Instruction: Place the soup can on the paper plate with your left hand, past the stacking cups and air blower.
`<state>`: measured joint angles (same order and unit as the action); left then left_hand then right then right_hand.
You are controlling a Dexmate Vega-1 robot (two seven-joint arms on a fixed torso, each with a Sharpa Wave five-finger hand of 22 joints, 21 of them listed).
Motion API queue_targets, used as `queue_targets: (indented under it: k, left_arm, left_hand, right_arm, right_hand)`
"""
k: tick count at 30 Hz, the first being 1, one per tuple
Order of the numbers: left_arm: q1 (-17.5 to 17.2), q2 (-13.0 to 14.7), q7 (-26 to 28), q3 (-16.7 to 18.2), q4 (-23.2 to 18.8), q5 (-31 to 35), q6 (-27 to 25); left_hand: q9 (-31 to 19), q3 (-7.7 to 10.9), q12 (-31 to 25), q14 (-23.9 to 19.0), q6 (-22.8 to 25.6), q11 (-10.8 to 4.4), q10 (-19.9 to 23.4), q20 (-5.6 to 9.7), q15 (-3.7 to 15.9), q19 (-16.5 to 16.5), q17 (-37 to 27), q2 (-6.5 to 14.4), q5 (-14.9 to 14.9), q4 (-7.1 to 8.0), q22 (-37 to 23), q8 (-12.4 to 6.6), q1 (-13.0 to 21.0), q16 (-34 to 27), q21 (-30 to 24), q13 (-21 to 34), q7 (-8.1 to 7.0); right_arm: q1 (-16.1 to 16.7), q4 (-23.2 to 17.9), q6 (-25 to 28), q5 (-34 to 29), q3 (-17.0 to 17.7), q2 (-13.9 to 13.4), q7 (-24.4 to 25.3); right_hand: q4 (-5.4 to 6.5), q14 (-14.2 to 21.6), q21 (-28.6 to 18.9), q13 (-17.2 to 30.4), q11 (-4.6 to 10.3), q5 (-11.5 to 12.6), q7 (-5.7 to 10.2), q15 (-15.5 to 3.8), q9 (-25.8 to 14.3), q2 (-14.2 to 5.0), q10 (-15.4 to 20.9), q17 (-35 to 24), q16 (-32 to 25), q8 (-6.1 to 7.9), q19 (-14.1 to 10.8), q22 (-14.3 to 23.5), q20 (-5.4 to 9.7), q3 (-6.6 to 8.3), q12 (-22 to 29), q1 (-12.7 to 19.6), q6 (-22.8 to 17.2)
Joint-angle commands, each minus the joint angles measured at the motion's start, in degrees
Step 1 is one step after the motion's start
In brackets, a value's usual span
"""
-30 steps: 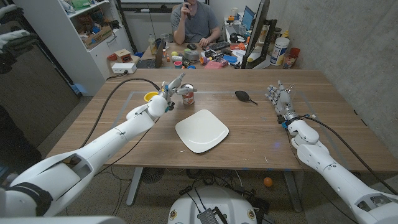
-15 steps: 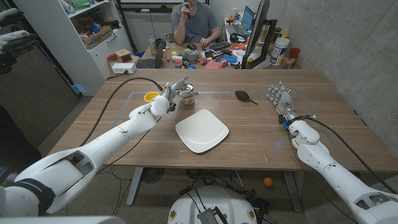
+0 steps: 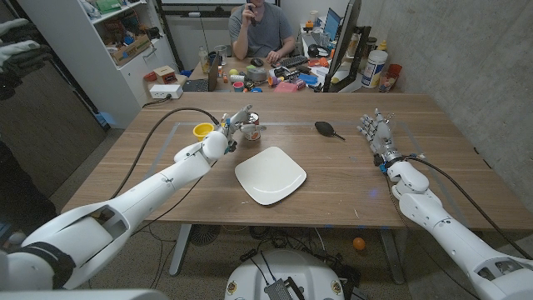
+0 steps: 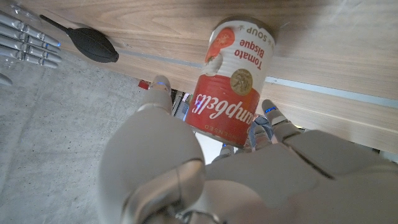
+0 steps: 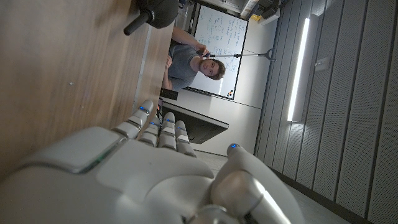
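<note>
So the soup can is standing upright on the table, just behind the far left corner of the paper plate, with the yellow cup off to the plate's far left and the black air blower behind the plate's far right side. The left hand is right up on the can; in the left wrist view you can see fingertips on either side of the can's body, so it's around the can, but the hand is still open and not grasping it. A full tin like this should be fairly heavy for its size, totally rigid, won't crush, but the paper label over smooth metal is kind of slick, so I'd say grab it low-to-mid on the wall with fingers opposite each other, not by the rim. It's tall enough to tip if set down tilted, and the plate is light and could slide. The right hand is well off to the plate's right, fingers released and pointing forward, holding nothing
</note>
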<state>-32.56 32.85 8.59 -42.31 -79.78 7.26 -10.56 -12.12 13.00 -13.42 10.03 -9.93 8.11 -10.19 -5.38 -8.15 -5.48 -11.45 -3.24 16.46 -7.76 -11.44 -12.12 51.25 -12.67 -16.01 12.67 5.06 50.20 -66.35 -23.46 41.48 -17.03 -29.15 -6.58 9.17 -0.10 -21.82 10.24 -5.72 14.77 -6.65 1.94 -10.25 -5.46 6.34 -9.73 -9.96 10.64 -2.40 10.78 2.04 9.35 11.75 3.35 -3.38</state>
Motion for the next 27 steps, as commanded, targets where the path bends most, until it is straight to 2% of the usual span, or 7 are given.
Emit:
queue_targets:
  k: [1,3,9,16,21,24,27]
  left_arm:
    - [-0.3,-1.5,-2.1,-0.1,3.1,-3.8,1.8]
    - [0.0,-1.8,-2.9,-0.2,3.8,-4.4,2.2]
    - [1.2,-2.4,-5.5,-0.9,5.7,-5.7,2.7]
    - [1.8,-3.0,-6.7,-0.8,6.2,-7.4,1.5]
    - [1.1,-3.7,-4.1,-0.2,5.6,-7.9,-0.1]
    - [0.3,-4.0,-1.5,0.3,4.8,-7.9,-1.0]
    - [-0.4,-4.2,0.4,0.9,4.1,-8.1,-1.5]
  left_hand:
    - [-0.1,-0.39,-0.4,0.3,-16.5,0.28,-10.1,-0.15,0.53,-2.9,0.1,0.1,0.5,-0.27,0.1,-0.40,1.3,-0.4,-1.1,0.1,0.72]
    - [-0.1,-0.40,-0.4,-0.2,-16.5,0.34,-10.0,-0.16,0.53,-3.8,0.2,0.1,0.5,-0.34,0.1,-0.38,1.7,-0.4,-1.4,0.1,0.94]
    - [0.1,-1.63,-1.2,-11.5,-15.8,0.58,-6.5,3.01,3.34,-17.6,0.9,-0.7,0.3,-0.61,0.8,-0.14,5.6,-1.6,-5.4,-0.3,2.04]
    - [0.2,-2.33,-3.6,-28.0,-11.8,0.37,6.3,8.27,13.53,-31.0,0.9,-0.1,0.0,-0.58,1.0,-1.04,11.7,-3.3,-8.7,-1.2,6.64]
    - [0.1,-2.88,-6.7,-42.1,-2.3,-4.71,23.0,12.59,20.74,-39.7,0.9,0.1,-0.4,-0.55,0.9,-3.69,16.1,-4.9,-11.8,-1.7,7.03]
    - [-0.3,-3.32,-8.0,-52.3,8.7,-9.79,37.2,13.89,21.31,-42.1,0.9,1.1,-0.6,0.01,0.9,-6.91,19.0,-4.9,-13.2,-1.8,6.88]
    - [-0.6,-3.70,-7.7,-58.8,21.6,-12.11,45.2,14.11,21.40,-42.7,0.9,2.0,-0.8,0.59,1.0,-10.42,20.3,-3.7,-13.7,-1.7,6.51]
  right_arm:
    - [0.4,-0.9,0.6,0.0,0.3,-0.6,0.6]
    - [0.5,-1.1,0.7,-0.1,0.3,-0.7,0.7]
    - [0.7,-1.4,0.7,-0.2,0.4,-0.9,1.1]
    - [0.8,-1.6,0.6,-0.2,0.6,-0.9,1.4]
    - [0.8,-1.5,0.4,-0.3,0.6,-1.0,1.3]
    - [0.8,-1.3,0.3,-0.2,0.6,-0.9,1.3]
    - [0.8,-1.2,0.3,-0.2,0.6,-0.9,1.2]
  right_hand:
    - [-0.11,0.0,0.2,0.2,0.22,0.0,-0.32,0.41,-0.2,-2.36,0.2,-0.2,-0.2,0.20,-0.6,0.1,0.31,0.09,0.1,-0.3,0.2]
    - [-0.12,0.0,0.2,0.2,0.24,-0.1,-0.32,0.41,-0.2,-2.36,0.2,-0.2,-0.2,0.21,-0.6,0.1,0.31,0.10,0.1,-0.3,0.2]
    - [-0.16,0.1,0.2,0.2,0.25,-0.1,-0.25,0.47,-0.2,-2.35,0.2,-0.2,-0.2,0.19,-0.6,0.1,0.21,0.12,0.1,-0.3,0.3]
    - [-0.18,0.3,0.3,0.2,0.18,-0.2,-0.29,0.75,-0.2,-2.30,0.2,-0.2,-0.3,0.19,-0.6,0.1,0.04,0.13,0.1,-0.3,0.3]
    - [-0.20,0.4,0.3,0.2,0.22,-0.2,-0.34,0.76,-0.2,-2.28,0.2,-0.2,-0.3,0.20,-0.6,0.1,0.02,0.14,0.1,-0.3,0.3]
    - [-0.23,0.4,0.3,0.2,0.16,-0.3,-0.32,0.71,-0.2,-2.27,0.2,-0.2,-0.3,0.19,-0.7,0.1,-0.01,0.15,0.1,-0.3,0.3]
    - [-0.26,0.4,0.4,0.2,0.12,-0.3,-0.31,0.73,-0.2,-2.25,0.2,-0.2,-0.3,0.21,-0.7,0.1,0.01,0.17,0.1,-0.3,0.3]
